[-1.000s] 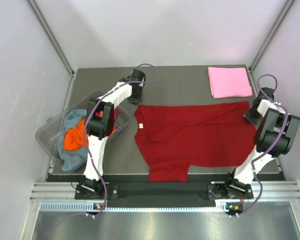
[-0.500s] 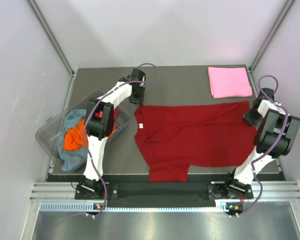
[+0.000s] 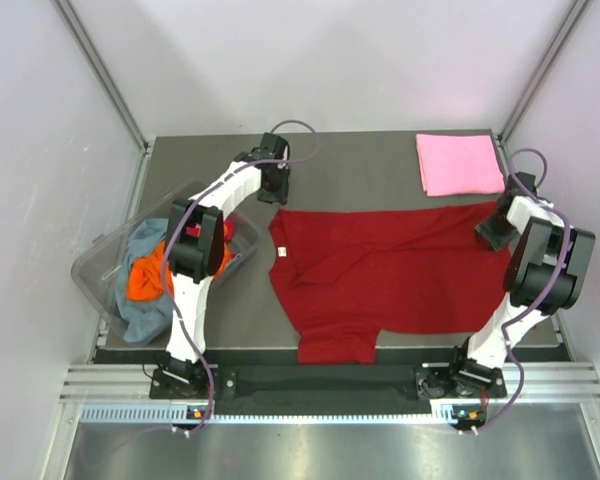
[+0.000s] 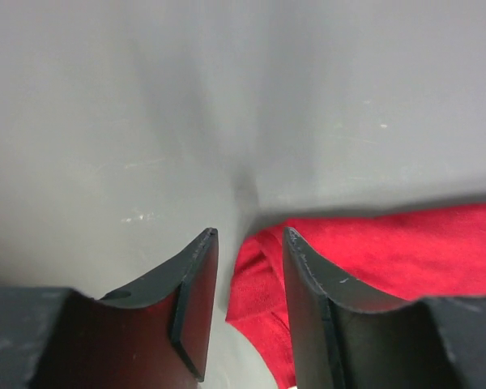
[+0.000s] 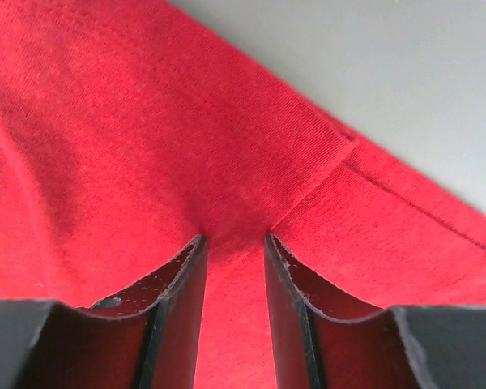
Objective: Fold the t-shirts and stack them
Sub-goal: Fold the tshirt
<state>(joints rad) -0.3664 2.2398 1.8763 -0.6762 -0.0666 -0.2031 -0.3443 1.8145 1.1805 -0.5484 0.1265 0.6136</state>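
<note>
A dark red t-shirt (image 3: 390,275) lies spread flat on the grey table, its white neck label (image 3: 281,251) at the left. My left gripper (image 3: 273,192) hovers at the shirt's far left corner. In the left wrist view it (image 4: 249,239) is open, with that red corner (image 4: 259,284) lying loose on the table between the jaws. My right gripper (image 3: 493,230) is over the far right corner. It (image 5: 233,241) is open too, its tips resting on the red cloth (image 5: 146,121) near a seam. A folded light pink t-shirt (image 3: 458,163) sits at the back right.
A clear plastic tub (image 3: 95,265) at the table's left edge holds an orange t-shirt (image 3: 145,280) and a grey-blue one (image 3: 140,315). The shirt's near sleeve hangs toward the front edge (image 3: 335,348). Pale walls enclose the table on three sides.
Both grippers have gone from shut to open and let go of the red shirt's far corners. The right gripper shifted slightly left; the shirt lies as before.
</note>
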